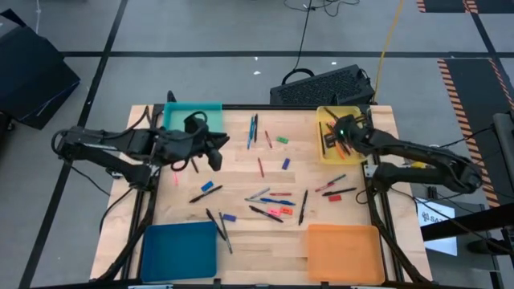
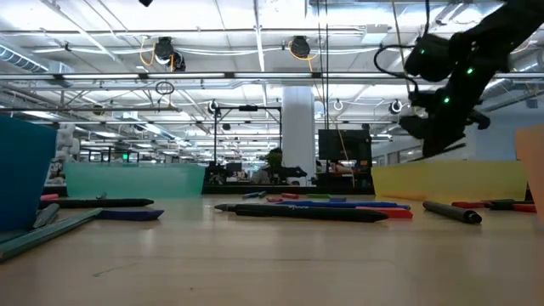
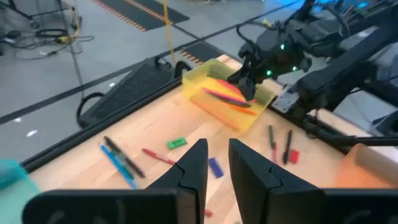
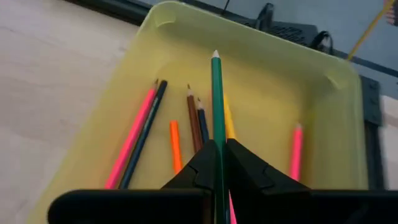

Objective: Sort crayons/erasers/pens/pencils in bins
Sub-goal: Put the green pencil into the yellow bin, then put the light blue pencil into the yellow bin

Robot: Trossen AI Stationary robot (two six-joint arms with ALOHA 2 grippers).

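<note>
Pinching a long green pencil point(image 4: 217, 106) between its closed fingers, the right gripper point(image 4: 217, 163) is hovering over the yellow bin point(image 1: 350, 112) at the far right corner of the bench point(image 1: 241, 241). The pencil is thin and straight, with a pale sharpened tip pointing away from the wrist, out over the bin's floor. In the low view it is showing as a dark sliver tilted under the gripper, above the yellow wall.

Other pencils are lying loose inside that bin: a pink pencil point(image 4: 132, 148) just beside a dark one, an orange pencil point(image 4: 175, 144), a brown pencil point(image 4: 194, 121) with a dark-blue one alongside, a yellow one partly hidden behind the green, and a second pink one point(image 4: 295, 151) near the opposite wall.

The left gripper point(image 3: 217, 163) is moving above the bench near the teal bin point(image 1: 193, 109), its fingers standing slightly apart with nothing between them.

Scattered across the middle of the bench are dark pens point(image 1: 265, 213), a green eraser point(image 3: 176, 143), a blue eraser point(image 3: 214, 167) and short red pieces that are probably crayons, though they are too small to tell. None of these is lying in the right gripper's way. The dark blue bin point(image 1: 178, 249) and the orange bin point(image 1: 344, 252) are sitting at the near corners, with nothing visible inside them.
</note>
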